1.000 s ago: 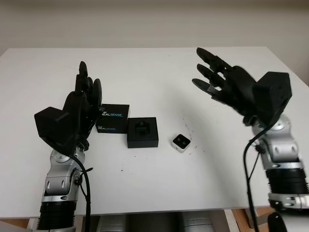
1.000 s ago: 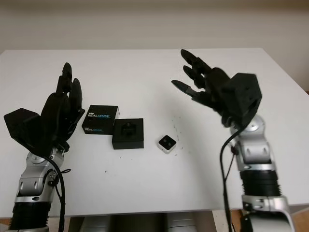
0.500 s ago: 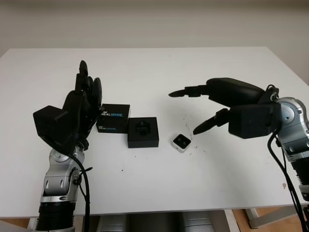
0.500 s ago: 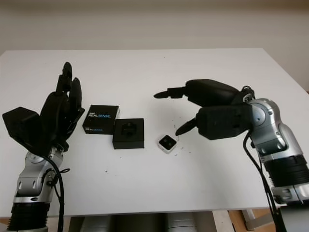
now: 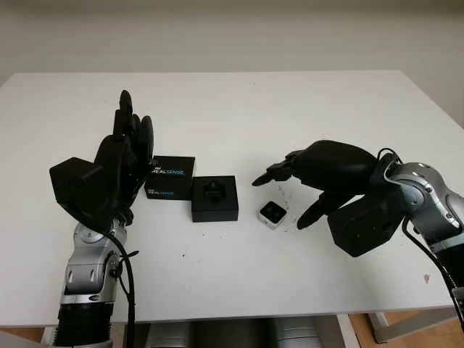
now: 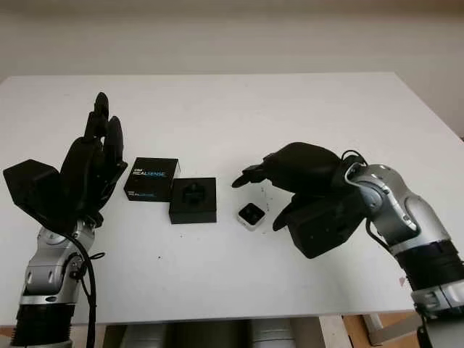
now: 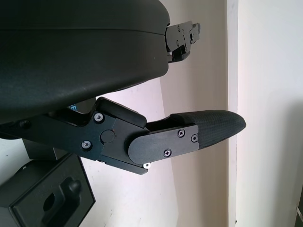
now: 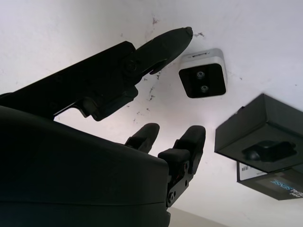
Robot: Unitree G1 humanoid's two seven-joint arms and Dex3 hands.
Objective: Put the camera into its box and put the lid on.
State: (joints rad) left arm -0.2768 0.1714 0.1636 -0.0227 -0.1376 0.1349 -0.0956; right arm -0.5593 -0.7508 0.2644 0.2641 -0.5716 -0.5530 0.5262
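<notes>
A small white camera with a black face lies on the white table, also seen close up as the camera. Left of it sits the open black box, its foam insert showing. The black lid with printed lettering lies beside the box on the far left side. My right hand hovers open just above and to the right of the camera, fingers to either side, not touching it. My left hand is raised open at the left, next to the lid.
Small dark specks mark the table around the camera. The table's front edge runs close below both arms. A beige wall stands behind the table.
My right hand has come down from high at the right and moved left, lowering to just over the camera. The left hand, box, lid and camera have stayed put.
</notes>
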